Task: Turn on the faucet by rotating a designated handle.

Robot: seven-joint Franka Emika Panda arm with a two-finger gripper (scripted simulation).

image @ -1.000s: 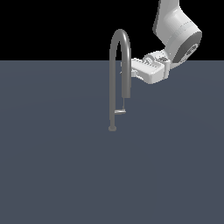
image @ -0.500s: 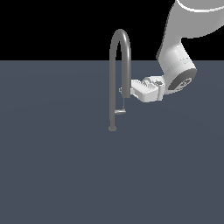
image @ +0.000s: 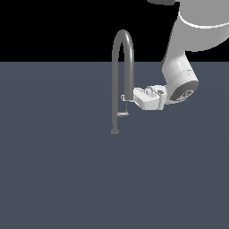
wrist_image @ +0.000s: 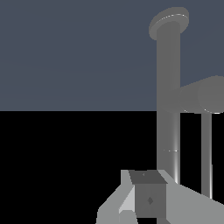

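Since a second ago the gripper [image: 126,99] dropped lower and slid in against the faucet [image: 121,67] spout end. Can't tell if the jaws are spread or clenched. Handle [image: 123,115] sits low on the stem, just under the gripper, untouched I think. Risk: it snags the spout tube and shoves that instead.

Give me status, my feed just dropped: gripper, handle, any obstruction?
Gripper at spout end of faucet, above handle; open or shut unclear. Handle untouched. Nothing in the way.

Flat slate-grey floor [image: 53,179], black backdrop [image: 53,27], perhaps unlit
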